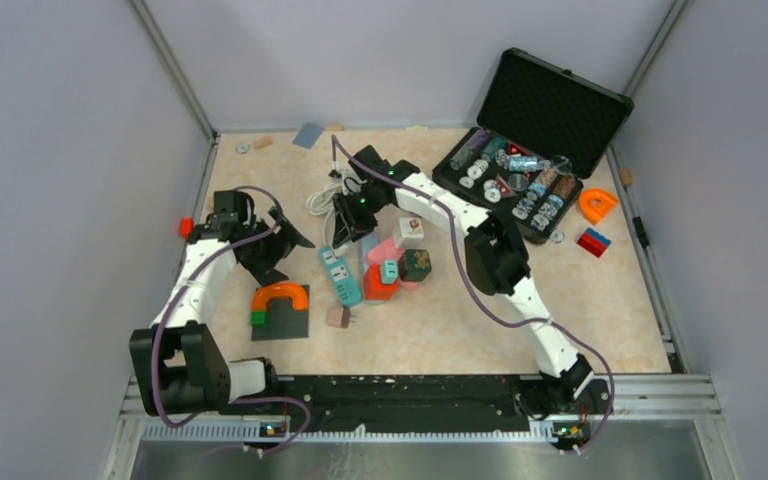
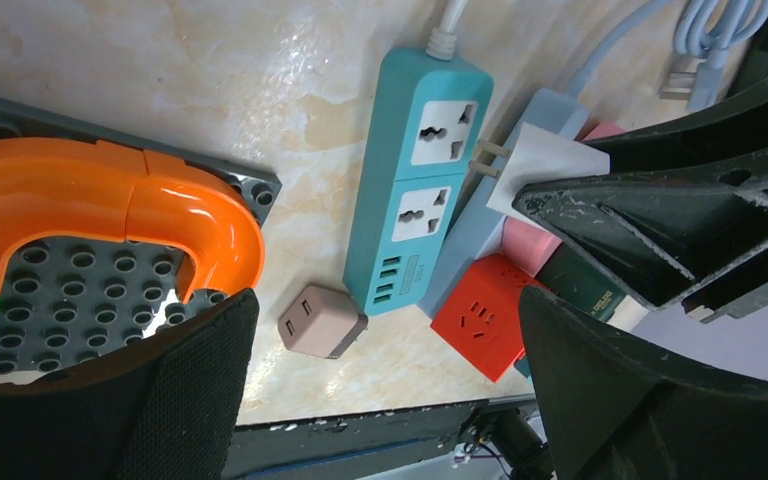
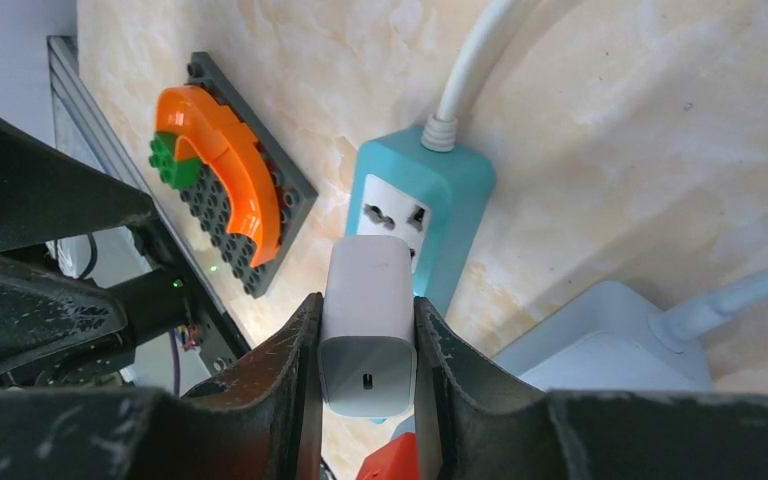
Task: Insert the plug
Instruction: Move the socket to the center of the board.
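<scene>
Starting with the right wrist view, note that the right gripper [image 3: 367, 300] is pressed together on the white plug [image 3: 367, 330]. One finger bears on each broad flat side, and the USB end faces the camera. The plug hangs above the teal power strip [image 3: 415, 215], roughly over its upper socket. You cannot see the prongs from here.

Treat the plug as a light, rigid plastic block with smooth faces. It will probably not deform, but it may slide or pivot between the fingers once the prongs meet resistance. Hold it on the two flat sides, around mid-body, with the prong end clear. The present hold matches this.

Turn to the left wrist view. The left gripper [image 2: 388, 330] is spread wide and holds nothing. Its fingers frame the strip's near end and a small brown adapter [image 2: 320, 322] lying just beside the strip. The plug's two prongs [image 2: 486, 160] point at the strip's right edge, between the two sockets. Whether they touch it cannot be told. The plug sits tilted, so expect the stiff prongs to jam if you push off-axis. A red socket block [image 2: 480, 315] lies near the strip's far side.

Check the top external view last. Both grippers sit near the strip at mid-table, the right one above its far end. The strip looks light and unfixed, so it is likely to skid under insertion force. Consider steadying it with the free left gripper.
</scene>
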`<state>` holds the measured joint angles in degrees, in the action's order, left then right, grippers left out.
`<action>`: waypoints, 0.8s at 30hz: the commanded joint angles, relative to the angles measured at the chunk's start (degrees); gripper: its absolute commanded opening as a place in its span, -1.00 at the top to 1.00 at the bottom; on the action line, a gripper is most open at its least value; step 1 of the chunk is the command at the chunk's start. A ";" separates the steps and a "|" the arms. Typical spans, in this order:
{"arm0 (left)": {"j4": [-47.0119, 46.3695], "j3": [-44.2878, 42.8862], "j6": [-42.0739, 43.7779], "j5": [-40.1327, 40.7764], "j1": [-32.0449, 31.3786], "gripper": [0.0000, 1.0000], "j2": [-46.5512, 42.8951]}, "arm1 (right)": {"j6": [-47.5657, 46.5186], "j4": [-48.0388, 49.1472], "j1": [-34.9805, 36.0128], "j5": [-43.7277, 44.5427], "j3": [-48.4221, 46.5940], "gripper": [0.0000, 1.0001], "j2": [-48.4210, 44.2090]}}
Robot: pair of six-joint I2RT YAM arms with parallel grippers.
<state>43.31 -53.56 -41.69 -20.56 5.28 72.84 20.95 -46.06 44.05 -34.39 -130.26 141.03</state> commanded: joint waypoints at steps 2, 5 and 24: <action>-0.32 2.40 0.94 -1.24 0.52 -0.97 -1.85 | -1.94 -2.27 -0.02 -0.46 -3.38 1.00 1.58; -0.93 3.20 0.98 -2.01 0.52 -0.97 -1.31 | -2.42 -3.01 -0.02 1.07 -3.04 1.00 1.75; -3.58 5.46 -0.73 -4.71 0.61 -0.97 -1.41 | -0.92 -0.79 0.04 5.52 -2.51 1.00 2.90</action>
<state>42.19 -48.88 -41.76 -23.81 5.54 72.84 20.18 -46.72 44.01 -32.08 -130.58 143.17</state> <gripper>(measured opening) 0.986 0.295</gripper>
